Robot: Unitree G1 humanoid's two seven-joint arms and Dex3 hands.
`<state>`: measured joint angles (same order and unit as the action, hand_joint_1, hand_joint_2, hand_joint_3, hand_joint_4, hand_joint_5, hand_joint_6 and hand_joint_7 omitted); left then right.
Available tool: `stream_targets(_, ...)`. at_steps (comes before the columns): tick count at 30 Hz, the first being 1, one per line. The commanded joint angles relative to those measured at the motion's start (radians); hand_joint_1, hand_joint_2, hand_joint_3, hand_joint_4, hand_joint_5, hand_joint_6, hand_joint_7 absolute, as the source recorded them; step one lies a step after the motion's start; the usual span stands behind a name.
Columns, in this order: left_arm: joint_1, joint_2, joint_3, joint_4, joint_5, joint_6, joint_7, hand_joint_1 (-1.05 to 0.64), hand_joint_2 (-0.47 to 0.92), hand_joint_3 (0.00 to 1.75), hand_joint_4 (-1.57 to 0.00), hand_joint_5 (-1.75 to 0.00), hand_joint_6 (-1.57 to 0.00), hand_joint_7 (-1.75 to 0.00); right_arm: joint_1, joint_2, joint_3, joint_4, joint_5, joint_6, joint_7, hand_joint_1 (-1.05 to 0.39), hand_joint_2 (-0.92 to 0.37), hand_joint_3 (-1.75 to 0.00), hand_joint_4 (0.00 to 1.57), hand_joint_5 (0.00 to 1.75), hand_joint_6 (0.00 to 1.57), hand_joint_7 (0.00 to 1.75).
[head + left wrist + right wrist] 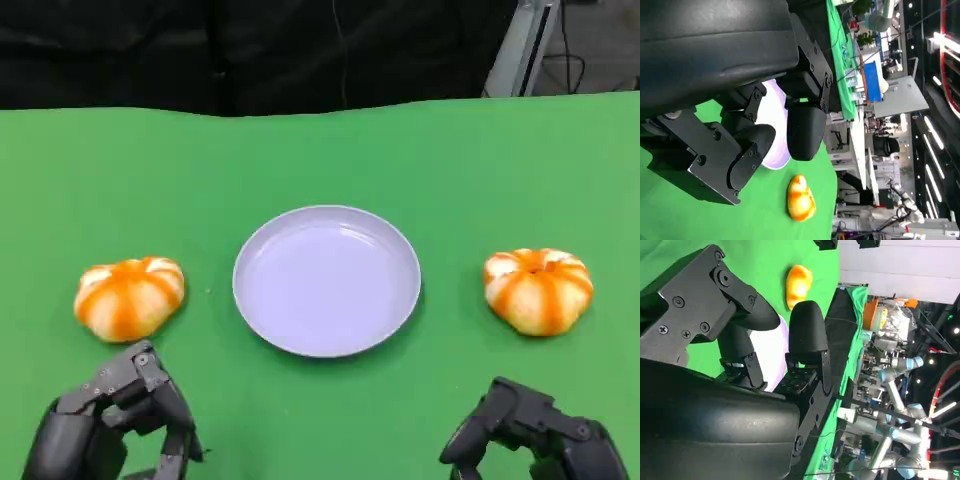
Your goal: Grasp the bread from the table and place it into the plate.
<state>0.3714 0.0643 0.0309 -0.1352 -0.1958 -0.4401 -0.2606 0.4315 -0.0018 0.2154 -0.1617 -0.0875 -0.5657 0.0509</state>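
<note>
Two round orange-and-white striped breads lie on the green table, one at the left (129,297) and one at the right (538,289). Between them sits a pale lilac plate (326,279) with nothing in it. My left hand (115,418) hovers low at the near edge, just in front of the left bread, fingers nearly closed and holding nothing. My right hand (535,435) is at the near right, in front of the right bread, likewise holding nothing. The left wrist view shows my fingers (805,130), the plate (775,107) and a bread (800,198). In the right wrist view a bread (799,281) lies past my fingers (807,332).
The green cloth (320,160) covers the table up to a black backdrop along the far edge. A metal stand (520,45) rises behind the far right corner. Lab benches and other robot arms (900,370) stand beyond the table.
</note>
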Motion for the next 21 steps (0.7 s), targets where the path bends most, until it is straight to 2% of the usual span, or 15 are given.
stream_targets(1, -0.016, 0.031, 0.015, -0.014, -0.013, 0.005, -0.02, 0.04, 0.53, 1.24, -0.66, -1.58, -0.68, -1.36, 0.007, 0.0, -0.004, -0.014, 0.004, 0.004, -0.007, -0.07, -0.31, -1.37, 0.71, 1.63, 0.76, 1.37)
stream_targets(13, -0.017, 0.033, 0.015, -0.013, -0.015, 0.005, -0.021, 0.04, 0.55, 1.2, -0.65, -1.57, -0.69, -1.31, 0.008, 0.0, -0.004, -0.014, 0.004, 0.005, -0.007, -0.07, -0.3, -1.37, 0.71, 1.63, 0.76, 1.37)
stream_targets(14, -0.066, 0.103, 0.025, -0.051, 0.103, 0.09, -0.011, 0.04, 0.55, 1.2, -0.65, -1.57, -0.69, -1.31, 0.009, 0.0, -0.004, -0.016, 0.005, 0.009, -0.007, -0.07, -0.3, -1.37, 0.71, 1.63, 0.76, 1.37)
stream_targets(15, -0.102, 0.155, 0.033, -0.081, 0.194, 0.157, -0.004, -0.18, 0.63, 0.78, -0.37, -1.16, -0.42, -0.89, 0.01, 0.0, -0.004, -0.017, 0.007, 0.011, -0.006, -0.08, -0.3, -1.38, 0.71, 1.63, 0.76, 1.37)
stream_targets(16, -0.127, 0.189, 0.038, -0.105, 0.258, 0.209, 0.001, -0.26, 0.75, 0.45, -0.34, -0.89, -0.42, -0.58, 0.011, 0.0, -0.004, -0.017, 0.007, 0.013, -0.006, -0.08, -0.3, -1.38, 0.71, 1.64, 0.76, 1.37)
stream_targets(17, -0.139, 0.206, 0.039, -0.123, 0.294, 0.244, 0.005, -0.3, 0.85, 0.21, -0.34, -0.69, -0.45, -0.32, 0.011, 0.0, -0.003, -0.018, 0.008, 0.015, -0.006, -0.08, -0.3, -1.38, 0.71, 1.64, 0.76, 1.38)
stream_targets(19, -0.14, 0.208, 0.036, -0.14, 0.305, 0.274, 0.009, -0.33, 0.9, 0.08, -0.34, -0.58, -0.47, -0.19, 0.011, 0.0, -0.003, -0.019, 0.008, 0.015, -0.006, -0.08, -0.3, -1.38, 0.71, 1.64, 0.76, 1.38)
stream_targets(21, -0.14, 0.209, 0.033, -0.15, 0.309, 0.291, 0.012, -0.33, 0.92, 0.05, -0.35, -0.55, -0.48, -0.14, 0.011, 0.0, -0.003, -0.019, 0.008, 0.016, -0.006, -0.08, -0.3, -1.39, 0.71, 1.64, 0.76, 1.38)
